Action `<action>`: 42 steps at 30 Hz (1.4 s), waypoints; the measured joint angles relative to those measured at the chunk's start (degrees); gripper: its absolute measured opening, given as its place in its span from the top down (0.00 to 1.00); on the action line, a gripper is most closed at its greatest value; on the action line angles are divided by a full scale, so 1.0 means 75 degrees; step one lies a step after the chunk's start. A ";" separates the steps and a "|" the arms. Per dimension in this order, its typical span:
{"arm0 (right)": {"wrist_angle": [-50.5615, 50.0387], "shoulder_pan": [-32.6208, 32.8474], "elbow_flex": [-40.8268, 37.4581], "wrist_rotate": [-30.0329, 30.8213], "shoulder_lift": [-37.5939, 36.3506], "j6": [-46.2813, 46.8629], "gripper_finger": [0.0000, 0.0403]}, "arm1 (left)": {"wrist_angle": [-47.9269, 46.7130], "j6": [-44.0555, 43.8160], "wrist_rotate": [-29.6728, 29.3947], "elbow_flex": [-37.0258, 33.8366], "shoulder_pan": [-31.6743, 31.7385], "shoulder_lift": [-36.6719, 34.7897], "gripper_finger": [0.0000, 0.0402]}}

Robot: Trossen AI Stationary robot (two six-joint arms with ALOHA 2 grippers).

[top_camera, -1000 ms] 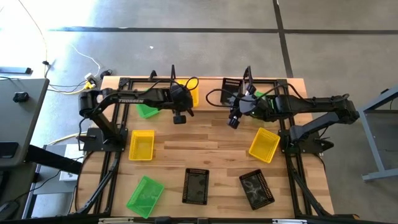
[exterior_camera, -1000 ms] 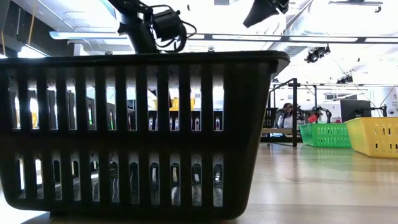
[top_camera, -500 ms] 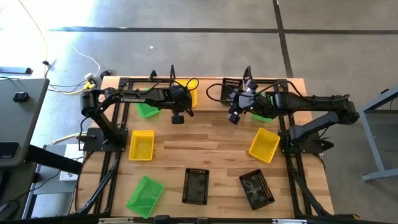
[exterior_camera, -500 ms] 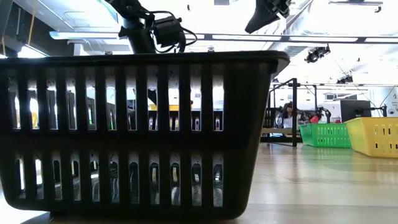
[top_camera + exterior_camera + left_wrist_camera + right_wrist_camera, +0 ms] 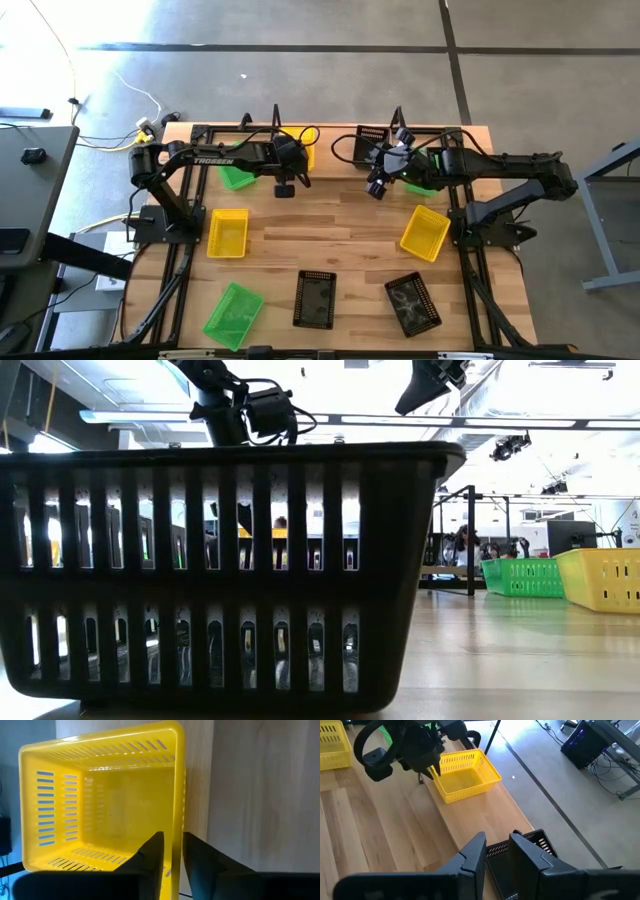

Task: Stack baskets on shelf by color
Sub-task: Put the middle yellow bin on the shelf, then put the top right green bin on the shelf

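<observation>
At the table's far edge, the left gripper straddles one wall of a yellow basket with fingers slightly parted (contact unclear), while the right gripper hangs part-open and empty over a black basket.

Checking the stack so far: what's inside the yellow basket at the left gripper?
The yellow basket looks empty inside, only its bare floor showing. The left gripper straddles its rim, hiding a small part of the wall there.
</observation>
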 joint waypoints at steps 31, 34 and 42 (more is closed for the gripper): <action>-0.0653 0.0003 0.0009 0.0052 -0.0192 0.0349 0.83 | -0.1976 -0.0620 -0.0068 0.2413 -0.0278 -0.0035 0.56; -0.1194 -0.0004 0.0009 0.0220 -0.0386 0.0664 0.83 | -0.2407 -0.0819 -0.0034 0.2799 -0.0349 -0.0035 0.56; -0.2640 -0.0497 0.0006 0.0204 -0.1116 0.1919 0.83 | -0.3503 -0.1429 0.0416 0.3364 -0.0788 -0.0253 0.56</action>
